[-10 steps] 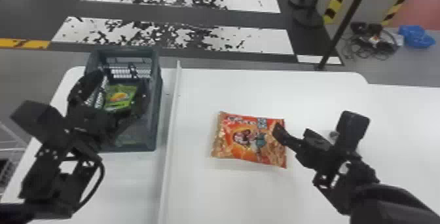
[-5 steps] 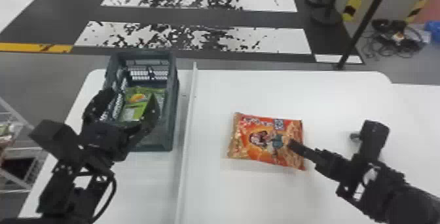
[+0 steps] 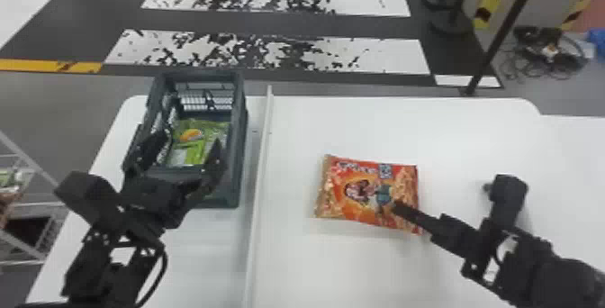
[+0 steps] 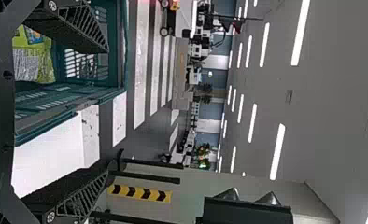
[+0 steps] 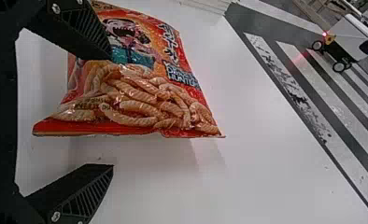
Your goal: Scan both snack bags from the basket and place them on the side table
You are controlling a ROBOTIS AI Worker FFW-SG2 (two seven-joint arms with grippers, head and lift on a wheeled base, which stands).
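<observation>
My left gripper (image 3: 182, 160) is open above the near part of the dark green basket (image 3: 241, 149), where a green snack bag (image 3: 191, 142) lies. In the left wrist view the fingers of the left gripper (image 4: 105, 112) stand wide apart, with the green bag (image 4: 32, 56) inside the basket. An orange-red snack bag (image 3: 367, 192) lies flat on the white table, right of the divider. My right gripper (image 3: 398, 210) is at that bag's right side. In the right wrist view, the right gripper (image 5: 112, 112) is open, one finger over the orange-red bag (image 5: 145, 93), the other beyond its edge.
A raised white divider (image 3: 259, 194) runs along the table (image 3: 315, 266) between basket and orange-red bag. A wire rack (image 3: 31, 208) stands at the left. Beyond the table are posts and a tangle of cables (image 3: 549, 55) on the floor.
The head view has shifted, so basket, orange-red bag and both arms appear farther right than before. Both grippers remain near the same things.
</observation>
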